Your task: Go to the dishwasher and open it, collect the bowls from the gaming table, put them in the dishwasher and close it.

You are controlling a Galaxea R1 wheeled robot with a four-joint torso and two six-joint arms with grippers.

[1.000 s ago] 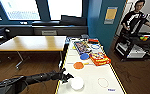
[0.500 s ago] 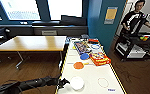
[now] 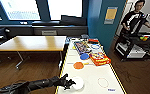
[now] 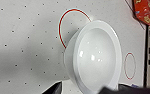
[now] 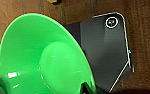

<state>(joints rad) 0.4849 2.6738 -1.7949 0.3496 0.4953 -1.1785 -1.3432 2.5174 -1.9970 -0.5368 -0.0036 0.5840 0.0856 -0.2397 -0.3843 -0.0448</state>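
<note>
the gaming table, white-topped with yellow trim, runs away from the robot, and everything here sits in relation to it. at its near end the left gripper reaches in from the table's left edge and touches a white bowl. in the left wrist view that white bowl stands upright on the speckled top, partly over a red ring drawn on the surface; whether the fingers are closed on it i cannot tell.

further along the table lie an orange bowl and, beyond it, a blue bowl. just beside them, toward the table's right edge, is a red game box, with more boxes and a plate at the far end. a second red ring is drawn near the near right corner.

in the right wrist view a lime green bowl shows large and close, above the wooden floor and a dark plate of the robot; the right gripper's grip i cannot make out.

left of the gaming table stands a wood-topped table. off to its right a person stands at a control rig.
</note>
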